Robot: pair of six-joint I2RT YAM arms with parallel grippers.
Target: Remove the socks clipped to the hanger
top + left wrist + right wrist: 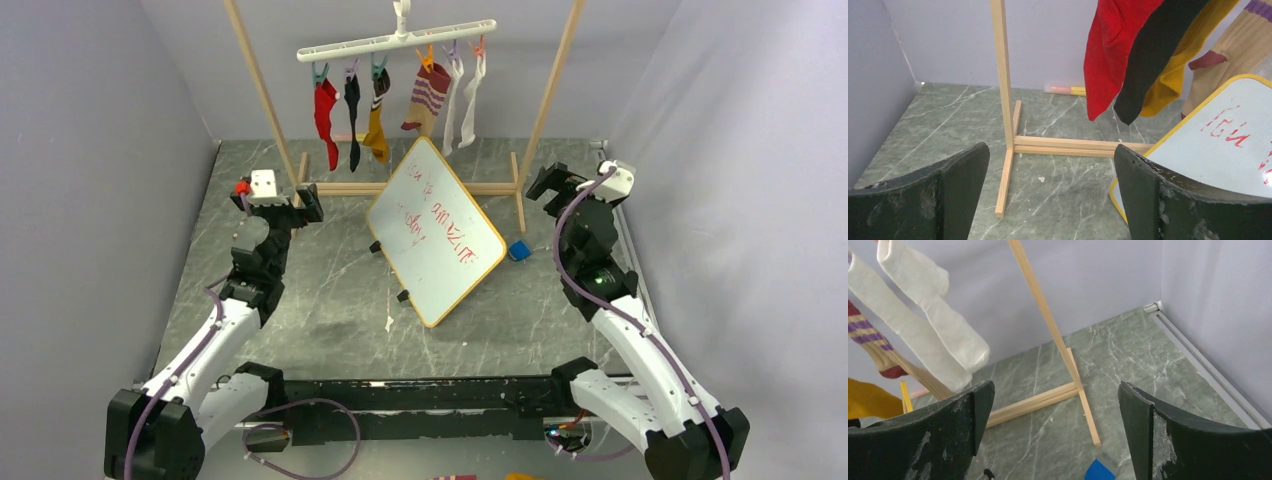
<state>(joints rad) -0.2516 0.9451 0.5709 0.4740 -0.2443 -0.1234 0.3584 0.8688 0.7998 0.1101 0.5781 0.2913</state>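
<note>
Socks (428, 96) on hanger (380, 43), beyond left claw (1050, 152), right claw (1055, 389), both spread

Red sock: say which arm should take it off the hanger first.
Probably left. The open left hand sits nearest the red sock, which hangs right ahead in its wrist view. The right hand is past the whiteboard, nearer the white socks.

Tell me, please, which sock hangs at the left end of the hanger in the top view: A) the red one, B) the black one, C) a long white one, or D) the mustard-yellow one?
A: the red sock hangs at the left end of the hanger, with the black sock just to its right.
</note>
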